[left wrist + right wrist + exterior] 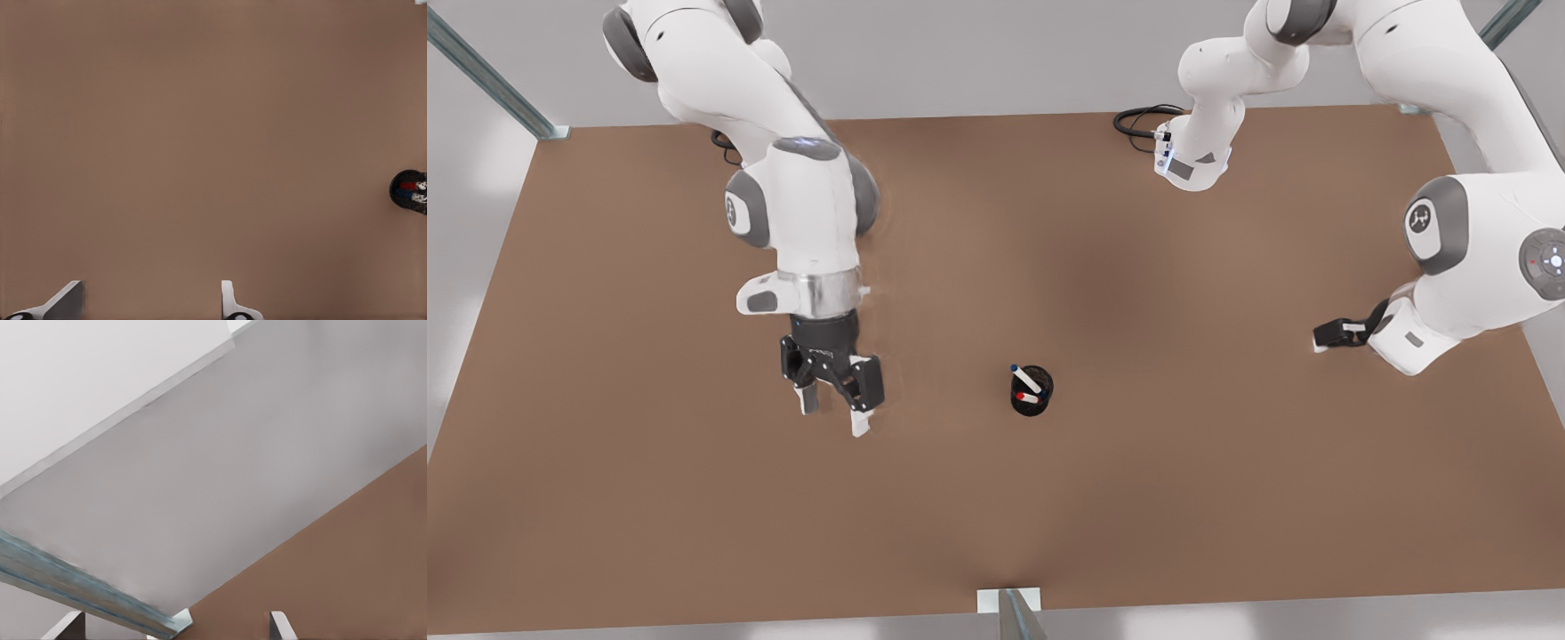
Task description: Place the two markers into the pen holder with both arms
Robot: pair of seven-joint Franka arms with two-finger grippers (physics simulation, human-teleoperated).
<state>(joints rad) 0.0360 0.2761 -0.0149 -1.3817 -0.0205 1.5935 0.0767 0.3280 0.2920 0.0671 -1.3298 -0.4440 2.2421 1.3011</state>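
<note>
No legible text or labels.

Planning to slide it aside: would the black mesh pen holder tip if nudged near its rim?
Probably: the small black mesh pen holder looks narrow and light. The blue-capped marker and red-capped marker lean above its rim, likely raising its balance. Pushing low seems safer.

Plain brown desk (978,498). Black mesh pen holder (1042,406) with two white markers, one red-capped (1027,398), one dark blue-capped (1024,376). White arms with grey joints, black hands with white fingertips (860,425).

Black pen holder (1032,392) upright mid-table; 2 markers (1027,378) leaning inside.
</note>
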